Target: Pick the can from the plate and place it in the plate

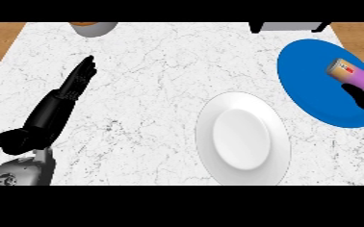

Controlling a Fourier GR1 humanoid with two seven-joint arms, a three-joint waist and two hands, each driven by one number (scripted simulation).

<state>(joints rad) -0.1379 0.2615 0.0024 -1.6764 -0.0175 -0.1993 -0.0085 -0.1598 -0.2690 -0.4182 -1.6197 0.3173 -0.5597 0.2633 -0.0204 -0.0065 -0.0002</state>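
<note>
Right hand (355, 95): only a small black bit shows at the right edge, on the blue plate. I cannot tell how it is set.
Can from that hand: the can (347, 70) lies just above the black bit, and seems to touch it.
Can's long way: it lies on its side, tilted, one end up-left and the other end going off the right edge.
Nearer hand: the right hand is right by the can. The left hand is far away.
Can's look: purple body, tan round end, a small red mark on the side.
Where the can is: on the blue plate (313, 81), near its right side.
Where it should go: I think the white plate (242, 137), down-left of the blue plate and just beside it.
Left hand (64, 98): rests on the table (163, 72) at the left, fingers straight and open, holding nothing.
</note>
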